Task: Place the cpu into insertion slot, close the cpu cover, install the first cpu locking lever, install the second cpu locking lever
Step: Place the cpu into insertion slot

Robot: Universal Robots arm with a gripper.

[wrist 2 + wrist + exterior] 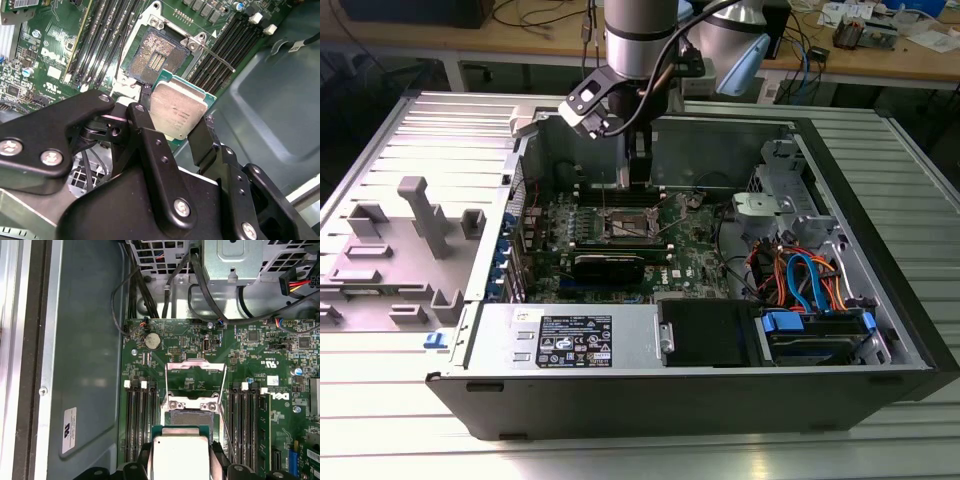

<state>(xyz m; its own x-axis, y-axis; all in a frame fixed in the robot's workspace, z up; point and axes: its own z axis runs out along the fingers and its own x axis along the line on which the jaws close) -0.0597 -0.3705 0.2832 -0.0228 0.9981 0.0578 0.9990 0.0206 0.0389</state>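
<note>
In the exterior view the arm reaches down into an open computer case point(720, 150), and the gripper point(638, 172) hangs low over the green board point(695, 250), near the socket point(630, 226). In the second wrist view the gripper point(175, 120) is closed part-way on the chip point(178, 106), with one black finger point(148, 125) against each of two opposite edges. The chip's silver top faces up and it is held above the board just beside the socket point(155, 56), not seated in it. In the first wrist view the chip point(181, 456) sits between the fingers point(216, 460) over the near edge of the socket point(192, 417). The socket's dark centre lies bare, and the cover point(196, 365) is swung open on its far side.
</note>
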